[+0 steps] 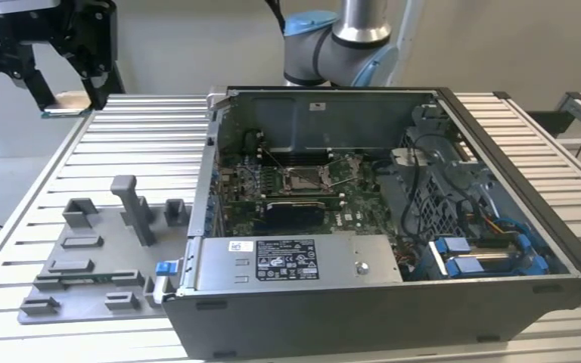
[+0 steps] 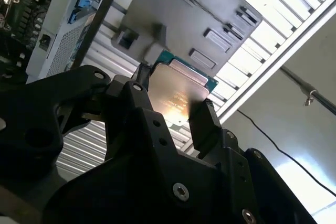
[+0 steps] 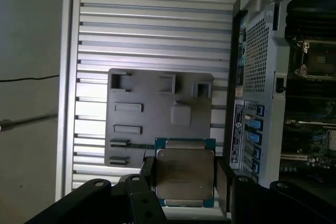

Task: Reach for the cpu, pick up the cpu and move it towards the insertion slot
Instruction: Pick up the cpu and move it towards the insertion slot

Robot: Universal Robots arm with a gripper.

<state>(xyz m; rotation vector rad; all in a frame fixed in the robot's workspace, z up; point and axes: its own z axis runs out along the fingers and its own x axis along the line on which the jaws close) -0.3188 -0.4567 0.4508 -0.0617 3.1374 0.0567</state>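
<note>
Silvery-topped and edged in green, the cpu (image 3: 184, 169) sits clamped flat between the two black fingers of the claw (image 3: 185, 181), one finger pressing on each opposite side. In the exterior view the claw hangs high over the far corner of the slatted tabletop (image 1: 139, 128), on that view's left, with the chip clear of the grey fixture plate (image 1: 88, 265) lying nearer the camera. The insertion slot (image 1: 306, 178) is well apart from it. It lies on the motherboard inside the open computer case (image 1: 371, 318), a shiny frame around a brownish centre, also visible in the first wrist view (image 3: 317, 59). By my reading the reach and the pick-up are done, and the work now stands in the carry towards the slot, with most of the way left to cover. That carry, I judge, calls for a firm hold with the chip kept level, and for enough height to pass over the case's side wall between the claw and the motherboard.
</note>
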